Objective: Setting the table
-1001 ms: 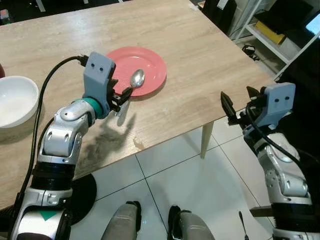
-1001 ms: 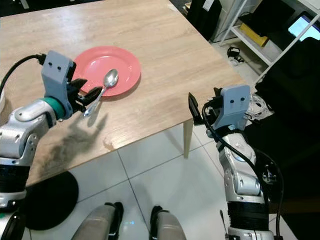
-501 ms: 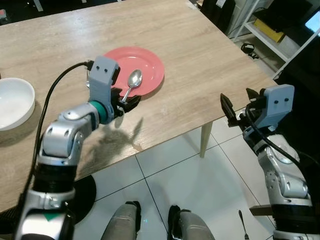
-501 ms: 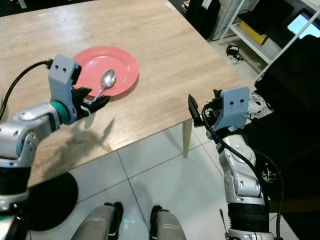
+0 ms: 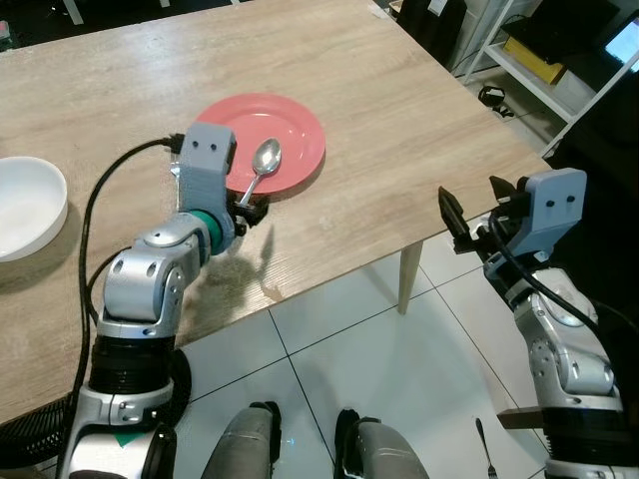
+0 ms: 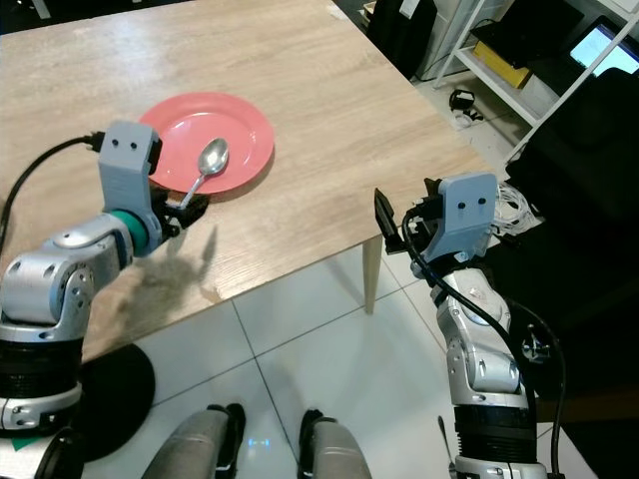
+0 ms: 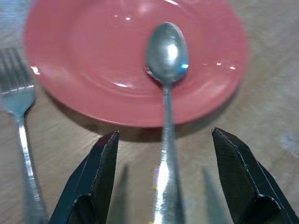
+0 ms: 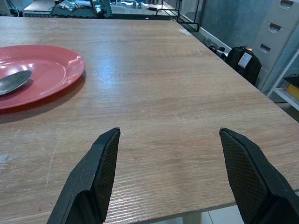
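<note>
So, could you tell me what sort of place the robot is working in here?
Probably a dining area in a home or test flat: a wooden table bearing a red plate, spoon and white bowl, a tiled floor, and shelving alongside.

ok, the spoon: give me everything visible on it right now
The spoon is plain silver metal, shiny, with an oval bowl facing up and a slim straight handle. Its bowl rests on the red plate; the handle runs over the plate's near rim and out above the wooden table. The left gripper is open, one black finger on each side of the handle, neither touching it. A fork lies beside it, apart.
</note>
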